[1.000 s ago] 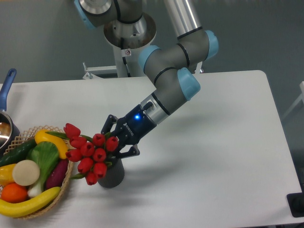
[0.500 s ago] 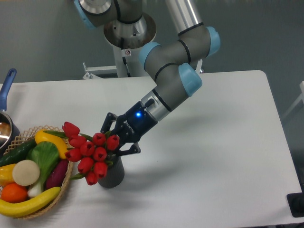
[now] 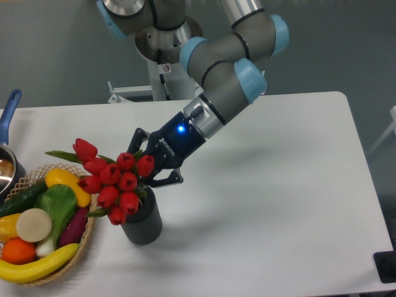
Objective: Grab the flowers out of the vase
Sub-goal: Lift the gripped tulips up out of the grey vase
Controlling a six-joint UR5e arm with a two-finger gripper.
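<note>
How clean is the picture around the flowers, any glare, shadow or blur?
Fixed camera: even light, no glare on the table; the flowers and gripper look sharp, without motion blur; soft arm shadow right of the vase; the gripper's blue light glows slightly; the grip point is hidden behind the buds.

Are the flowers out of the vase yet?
Cannot tell. The flowers sit just above the vase rim, gripped by the gripper; the stems are hidden.

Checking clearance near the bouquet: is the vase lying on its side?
No, the vase stands upright on the table, its mouth up beneath the flowers.
</note>
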